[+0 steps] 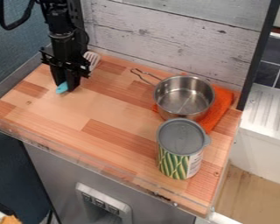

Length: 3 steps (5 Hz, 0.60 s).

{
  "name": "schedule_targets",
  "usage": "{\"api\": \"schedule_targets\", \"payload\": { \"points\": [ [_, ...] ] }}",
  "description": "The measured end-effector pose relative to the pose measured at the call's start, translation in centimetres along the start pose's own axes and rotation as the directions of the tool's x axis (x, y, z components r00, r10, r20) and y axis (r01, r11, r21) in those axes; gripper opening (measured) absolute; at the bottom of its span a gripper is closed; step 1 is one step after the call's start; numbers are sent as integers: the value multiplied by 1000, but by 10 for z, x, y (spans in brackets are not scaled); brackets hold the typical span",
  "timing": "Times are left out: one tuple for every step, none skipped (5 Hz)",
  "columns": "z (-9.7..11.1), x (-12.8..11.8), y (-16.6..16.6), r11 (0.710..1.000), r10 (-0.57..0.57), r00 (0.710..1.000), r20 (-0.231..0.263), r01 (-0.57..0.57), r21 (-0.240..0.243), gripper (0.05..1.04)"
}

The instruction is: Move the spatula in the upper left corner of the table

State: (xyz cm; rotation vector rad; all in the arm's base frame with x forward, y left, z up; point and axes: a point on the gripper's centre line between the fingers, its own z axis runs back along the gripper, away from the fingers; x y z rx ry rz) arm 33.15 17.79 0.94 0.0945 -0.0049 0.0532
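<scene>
At the table's upper left, the gripper [67, 83] hangs pointing down, low over the wooden table [107, 105]. The spatula [92, 59] lies behind and under it, its pale slotted head showing to the gripper's right, near the back wall. The light-blue handle end of the spatula pokes out at the gripper's lower tip, on the front left side. The gripper hides the middle of the spatula, and whether it holds the handle is unclear.
A steel pot [184, 97] stands at the right on an orange cloth [220, 109], its handle pointing to the upper left. In front of it is a can [180, 148] with a grey lid. A whitewashed plank wall [171, 39] borders the table's back.
</scene>
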Motion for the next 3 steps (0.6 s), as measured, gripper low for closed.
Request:
{"api": "schedule_targets", "payload": {
  "points": [
    [1, -3, -1, 1000, -13, 1000, -19, 13, -6, 673],
    [30, -3, 1, 1000, -12, 999, 36, 11, 23, 955],
    [55, -5, 0, 1000, -18, 997, 74, 16, 24, 1007]
  ]
}}
